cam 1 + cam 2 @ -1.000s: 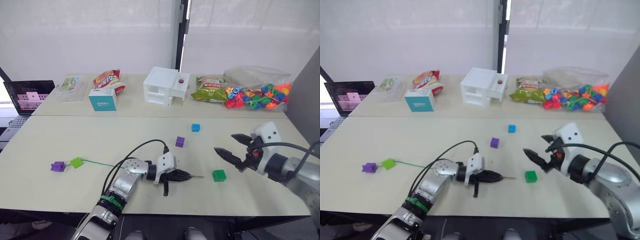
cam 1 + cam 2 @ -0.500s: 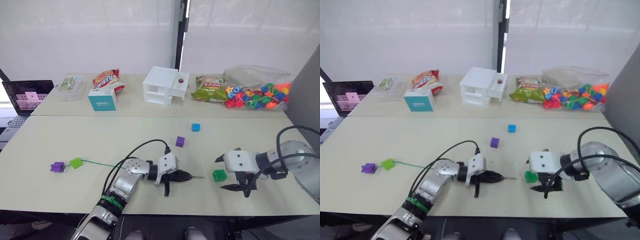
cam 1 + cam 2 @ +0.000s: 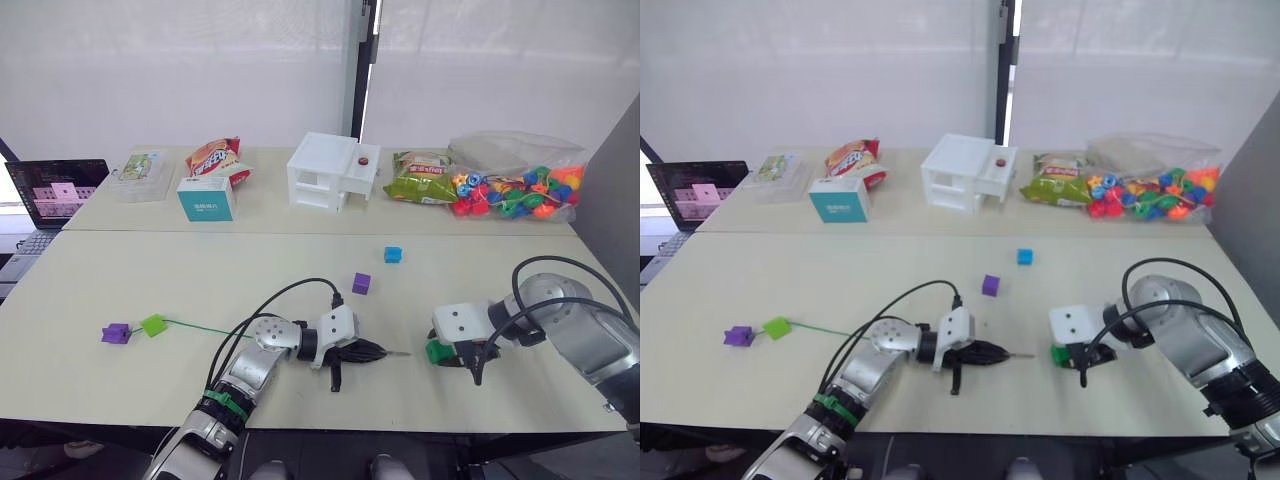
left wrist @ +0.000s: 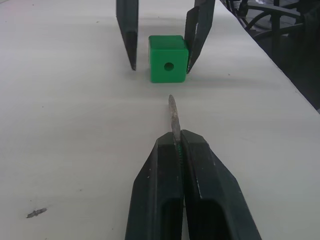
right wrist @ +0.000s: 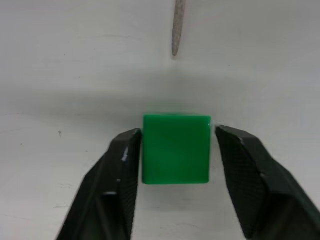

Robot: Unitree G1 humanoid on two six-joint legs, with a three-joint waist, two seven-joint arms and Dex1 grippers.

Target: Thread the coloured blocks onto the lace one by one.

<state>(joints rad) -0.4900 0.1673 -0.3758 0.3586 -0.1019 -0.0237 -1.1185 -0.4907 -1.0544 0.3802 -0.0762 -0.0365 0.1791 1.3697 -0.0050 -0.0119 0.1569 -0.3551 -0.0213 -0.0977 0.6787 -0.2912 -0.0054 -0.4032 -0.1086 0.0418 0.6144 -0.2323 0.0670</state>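
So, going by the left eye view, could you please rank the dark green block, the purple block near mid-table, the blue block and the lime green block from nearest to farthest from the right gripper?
1. Dark green block: between the right gripper's fingers.
2. Purple block: toward mid-table.
3. Blue block: farther back.
4. Lime green block: far on the robot's left.

Bright green cube (image 5: 175, 148) sits between the black fingers (image 5: 122, 175) of the right end effector (image 3: 455, 352), a round hole dark on its face. The left end effector (image 4: 178, 145) is black too, pinching a thin green lace (image 3: 195, 324) with a dull grey tip (image 4: 173, 116). Out along that lace, a lime green block (image 3: 153, 324) and a purple block (image 3: 116, 333). Another purple block (image 3: 361, 283) and a blue block (image 3: 392, 255) lie on the pale cream counter (image 3: 150, 270).
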